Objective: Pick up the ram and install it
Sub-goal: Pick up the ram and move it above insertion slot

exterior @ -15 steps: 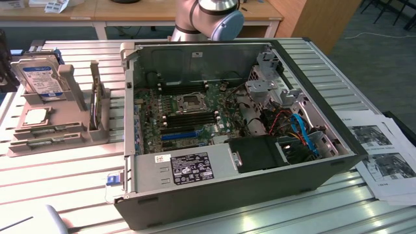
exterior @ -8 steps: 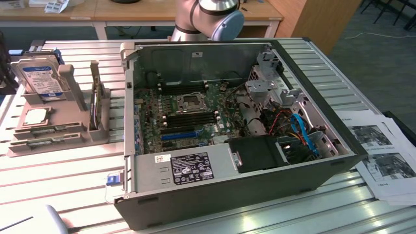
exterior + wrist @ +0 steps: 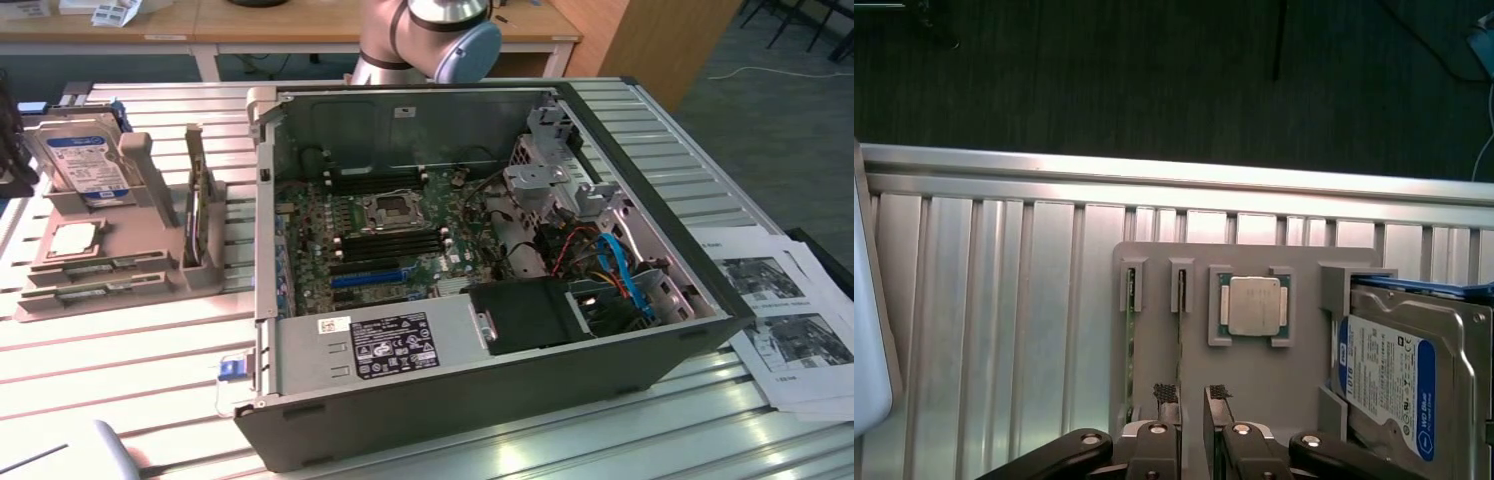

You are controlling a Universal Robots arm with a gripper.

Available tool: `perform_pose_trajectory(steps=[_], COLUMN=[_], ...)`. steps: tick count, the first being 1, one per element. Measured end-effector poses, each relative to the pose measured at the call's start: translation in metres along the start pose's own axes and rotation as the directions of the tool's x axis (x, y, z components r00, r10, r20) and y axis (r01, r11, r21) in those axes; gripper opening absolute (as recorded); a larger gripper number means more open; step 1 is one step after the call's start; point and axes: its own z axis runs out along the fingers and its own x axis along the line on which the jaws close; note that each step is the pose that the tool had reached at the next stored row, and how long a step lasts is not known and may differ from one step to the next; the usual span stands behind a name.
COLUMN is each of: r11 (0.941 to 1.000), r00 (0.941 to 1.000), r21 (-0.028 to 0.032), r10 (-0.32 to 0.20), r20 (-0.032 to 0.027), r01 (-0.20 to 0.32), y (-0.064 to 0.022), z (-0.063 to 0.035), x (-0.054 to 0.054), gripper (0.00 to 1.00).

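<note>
Two green ram sticks stand on edge in a grey holder (image 3: 1254,390): one ram stick (image 3: 1180,335) and a second ram stick (image 3: 1130,350) beside it. My gripper (image 3: 1191,408) hangs just above the holder and is open, with nothing between its fingers. The nearer ram stick lines up with the inner edge of one fingertip (image 3: 1166,398). In the exterior view, the ram sticks (image 3: 91,282) lie in the holder (image 3: 147,270) at the exterior view's left. The open computer case (image 3: 467,260) shows black memory slots (image 3: 398,243) on its motherboard.
The holder also carries a CPU (image 3: 1252,305) and a blue-labelled hard drive (image 3: 1384,380). Its base rests on a ribbed metal table (image 3: 994,300). Beside the case lie printed sheets (image 3: 787,320). The arm (image 3: 427,35) rises behind the case. A blue expansion slot (image 3: 367,278) lies near the memory slots.
</note>
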Motion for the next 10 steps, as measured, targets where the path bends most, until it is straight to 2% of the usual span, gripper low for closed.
perform_pose_trajectory(steps=[10], r11=[1.0], r00=[1.0], r21=[0.0008], r10=[0.0], r20=[0.0], r01=[0.0], y=[-0.0002], z=[0.0124], x=[0.001], gripper=[0.24])
